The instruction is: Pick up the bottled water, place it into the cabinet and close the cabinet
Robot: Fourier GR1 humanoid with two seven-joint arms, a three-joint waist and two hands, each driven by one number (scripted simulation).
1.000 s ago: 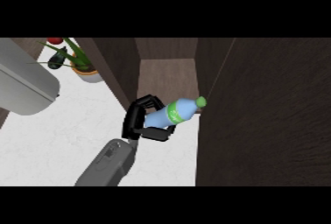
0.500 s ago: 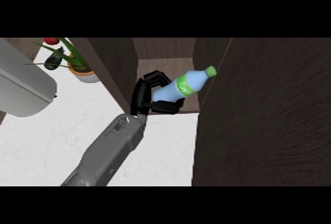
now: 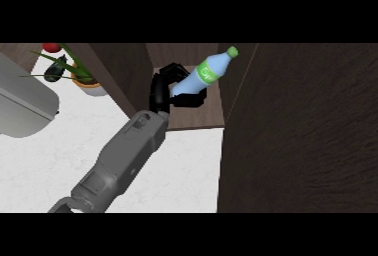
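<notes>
The bottled water (image 3: 204, 75) is held in the air, tilted, with its green cap up and to the right. It is inside the open cabinet (image 3: 193, 117), above the brown shelf. The robot hand (image 3: 171, 91) is curled around the lower part of the bottle. A potted plant (image 3: 77, 75) is seen on the white table (image 3: 70, 145), to the left of the cabinet.

The hand (image 3: 168, 90) grips the tilted bottled water (image 3: 203, 75) inside the open cabinet (image 3: 295, 125).
</notes>
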